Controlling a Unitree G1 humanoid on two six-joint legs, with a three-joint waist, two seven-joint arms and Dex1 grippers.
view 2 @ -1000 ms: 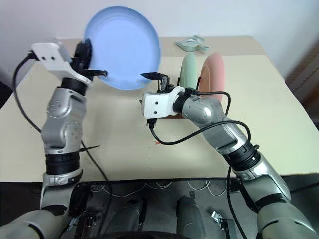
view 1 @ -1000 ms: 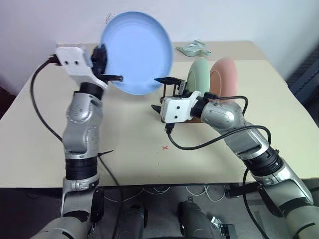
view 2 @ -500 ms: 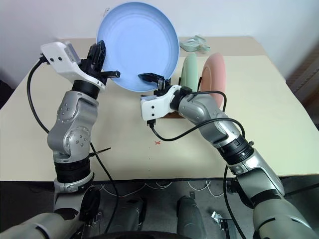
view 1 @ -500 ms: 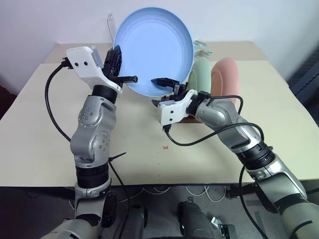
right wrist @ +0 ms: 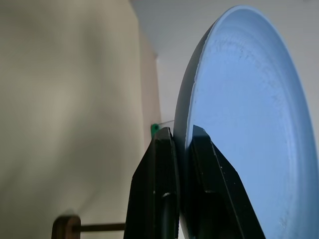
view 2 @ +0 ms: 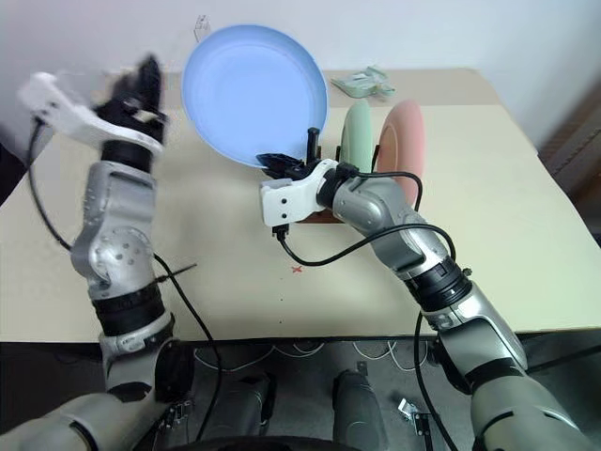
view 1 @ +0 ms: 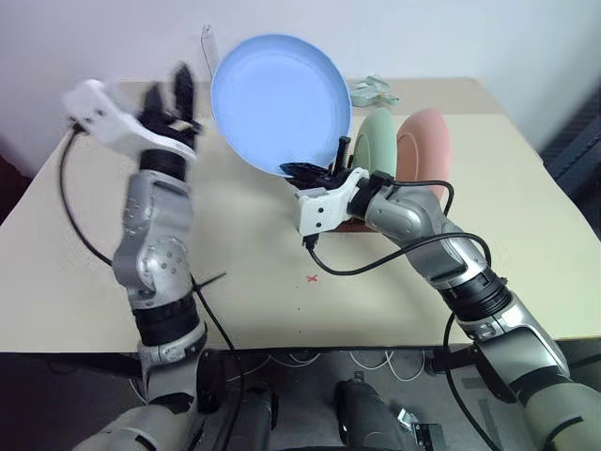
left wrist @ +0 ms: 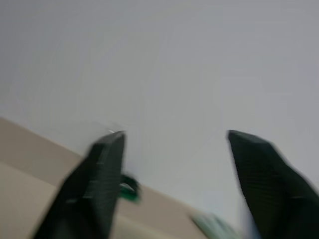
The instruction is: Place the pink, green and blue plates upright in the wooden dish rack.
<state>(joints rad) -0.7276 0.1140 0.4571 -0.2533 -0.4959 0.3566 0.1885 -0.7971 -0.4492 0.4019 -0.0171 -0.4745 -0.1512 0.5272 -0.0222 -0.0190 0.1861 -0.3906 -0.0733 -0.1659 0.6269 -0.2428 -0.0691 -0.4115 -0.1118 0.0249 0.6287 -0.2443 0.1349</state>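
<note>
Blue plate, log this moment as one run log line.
blue plate: held upright by right end effector | left end effector: open, clear of plate | green plate, pink plate: racked

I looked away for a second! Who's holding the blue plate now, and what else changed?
The blue plate changed hands. The right gripper, open a second ago, has shut on the plate's lower rim. The left gripper, which was holding the plate, opened, let go and pulled away to the left. The green plate and pink plate stayed upright in the wooden dish rack.
</note>
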